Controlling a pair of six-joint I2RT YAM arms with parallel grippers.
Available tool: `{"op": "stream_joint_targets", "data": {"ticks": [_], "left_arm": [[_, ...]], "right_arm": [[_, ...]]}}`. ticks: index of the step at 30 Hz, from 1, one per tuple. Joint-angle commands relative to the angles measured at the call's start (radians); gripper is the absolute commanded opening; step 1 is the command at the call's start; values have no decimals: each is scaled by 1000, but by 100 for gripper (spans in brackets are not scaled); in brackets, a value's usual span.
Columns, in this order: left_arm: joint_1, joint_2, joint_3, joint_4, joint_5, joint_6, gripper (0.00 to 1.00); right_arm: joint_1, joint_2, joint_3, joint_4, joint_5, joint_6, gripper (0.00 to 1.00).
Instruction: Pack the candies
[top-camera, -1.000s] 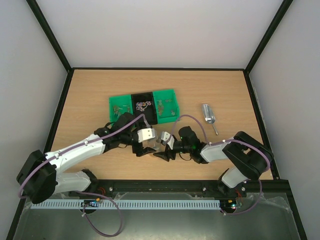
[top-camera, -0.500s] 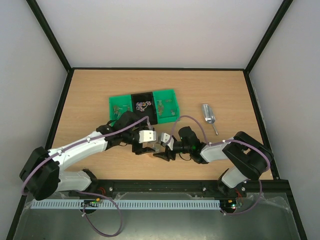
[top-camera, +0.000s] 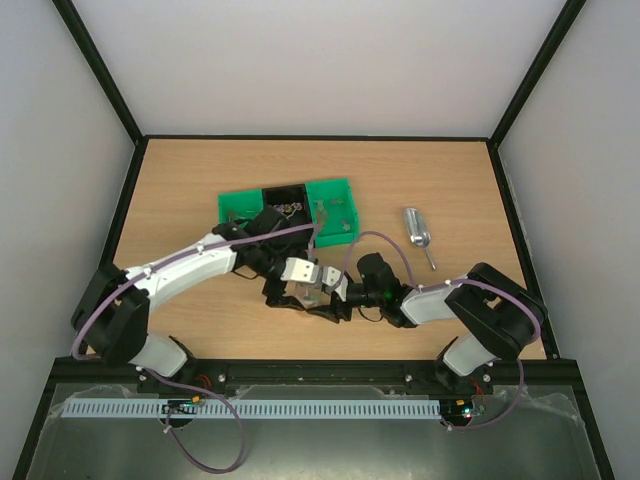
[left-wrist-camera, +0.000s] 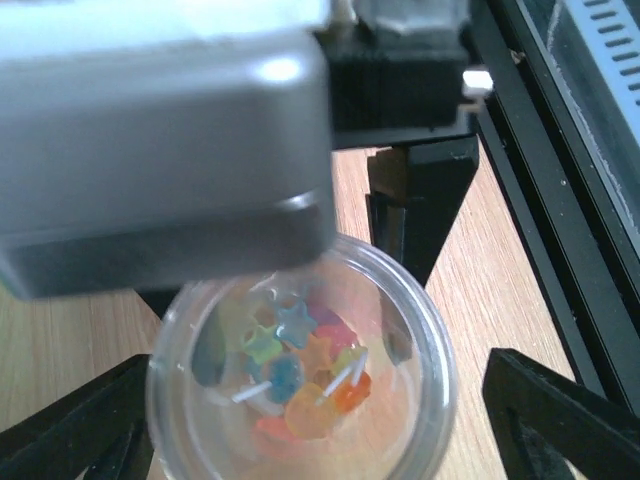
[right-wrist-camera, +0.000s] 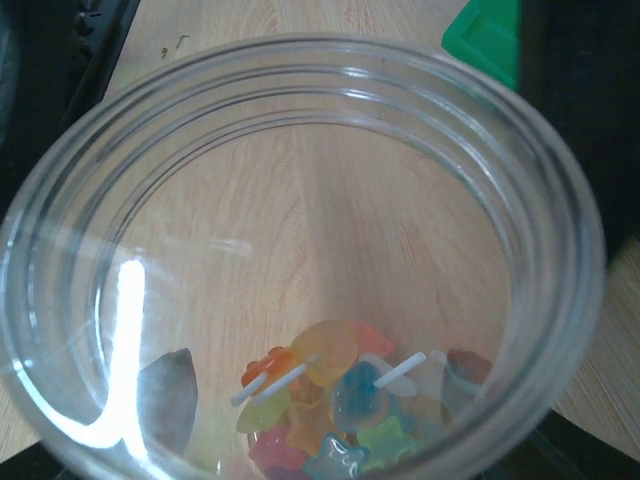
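Clamped on clear jar: R claw, at jar's far side in L wrist view. Wide open, astride jar, not closed on it: L claw, 2 fingers, 1 each side of jar. In jar's bottom: small heap of candies, stars + white-stick sweets, orange, blue, green, pink. Beyond jar, away from arm bases: green tray w/ more candies in black mid compartment. Right of jar, well apart: metal scoop.
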Motion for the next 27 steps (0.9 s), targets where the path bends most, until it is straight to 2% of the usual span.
{"op": "stream_joint_targets", "data": {"ticks": [1, 5, 10, 15, 19, 27], "left_arm": [[6, -126, -118, 127, -3, -130, 93], [-30, -283, -287, 392, -186, -426, 97], [-90, -335, -355, 513, -282, -594, 98], [-95, -301, -357, 573, -309, -661, 97], [-96, -270, -344, 592, -296, -696, 92], [-84, -251, -337, 579, -253, -671, 71]], "right_arm": [[7, -8, -11, 6, 39, 51, 60], [6, -4, -1, 35, 133, 159, 60], [22, 0, -9, 47, 168, 196, 61], [34, 4, -9, 49, 200, 185, 60], [39, 6, -6, 44, 207, 185, 60], [39, -3, -9, 33, 191, 172, 57]]}}
